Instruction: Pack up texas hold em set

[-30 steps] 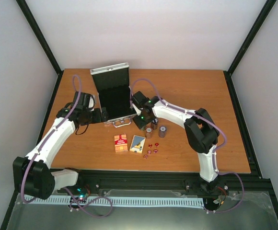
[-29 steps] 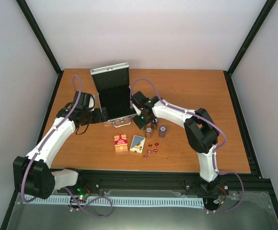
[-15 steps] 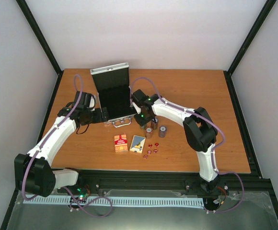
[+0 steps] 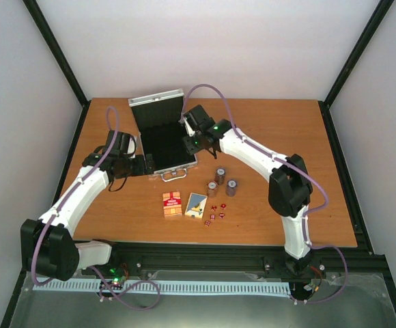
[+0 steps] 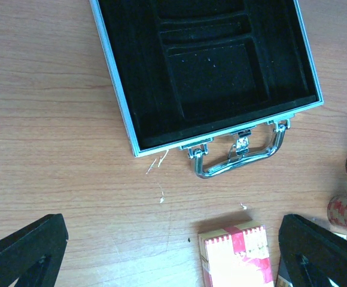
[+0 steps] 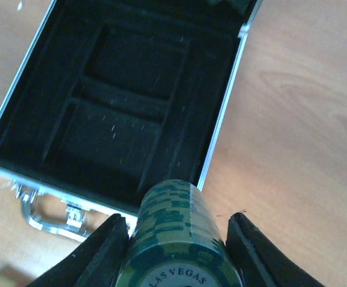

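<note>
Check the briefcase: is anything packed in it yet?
Empty: the briefcase lies open, and its black compartments show bare in both wrist views.

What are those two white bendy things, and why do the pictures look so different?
They are robot arms: a left arm and a right arm, bolted to a table. One picture looks down from above; the other two come from a camera on each wrist. On the table: an open, empty case, three chip stacks, a red deck, a blue-yellow deck and tiny dice. The right end effector grips a green stack by the case's right edge. The left end effector is open, holding nothing.
</note>
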Robot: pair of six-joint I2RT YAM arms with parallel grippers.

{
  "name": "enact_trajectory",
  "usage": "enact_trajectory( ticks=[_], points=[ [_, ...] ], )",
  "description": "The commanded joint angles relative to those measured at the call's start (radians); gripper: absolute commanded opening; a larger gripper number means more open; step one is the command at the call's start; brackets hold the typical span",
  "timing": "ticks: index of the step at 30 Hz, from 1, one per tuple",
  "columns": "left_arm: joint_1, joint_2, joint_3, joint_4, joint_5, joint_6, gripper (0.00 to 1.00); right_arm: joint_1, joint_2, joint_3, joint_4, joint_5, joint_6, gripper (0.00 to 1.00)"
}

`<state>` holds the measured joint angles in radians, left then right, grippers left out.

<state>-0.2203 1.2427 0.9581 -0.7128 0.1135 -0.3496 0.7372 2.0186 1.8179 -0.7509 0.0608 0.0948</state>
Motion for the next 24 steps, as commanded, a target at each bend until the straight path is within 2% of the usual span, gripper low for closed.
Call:
enact_trajectory(
  ticks=[1, 6, 13, 20, 24],
  points=[
    [-0.001, -0.012, -0.004, 0.018, -0.002, 0.023, 1.0, -0.035, 0.02, -0.033, 0.336, 0.052, 0.046, 0.03],
    [0.0, -0.018, -0.007, 0.021, -0.003, 0.02, 1.0, -0.064, 0.143, 0.061, 0.521, 0.059, 0.087, 0.03],
    [-0.001, -0.01, -0.016, 0.038, 0.004, 0.017, 1.0, -0.095, 0.335, 0.275, 0.518, 0.051, 0.173, 0.03],
    [-0.001, -0.003, -0.026, 0.042, 0.006, 0.025, 1.0, -0.101, 0.394, 0.263, 0.63, 0.068, 0.221, 0.03],
    [0.0, 0.008, -0.037, 0.047, 0.005, 0.032, 1.0, -0.104, 0.431, 0.273, 0.662, 0.029, 0.269, 0.03]
  ],
)
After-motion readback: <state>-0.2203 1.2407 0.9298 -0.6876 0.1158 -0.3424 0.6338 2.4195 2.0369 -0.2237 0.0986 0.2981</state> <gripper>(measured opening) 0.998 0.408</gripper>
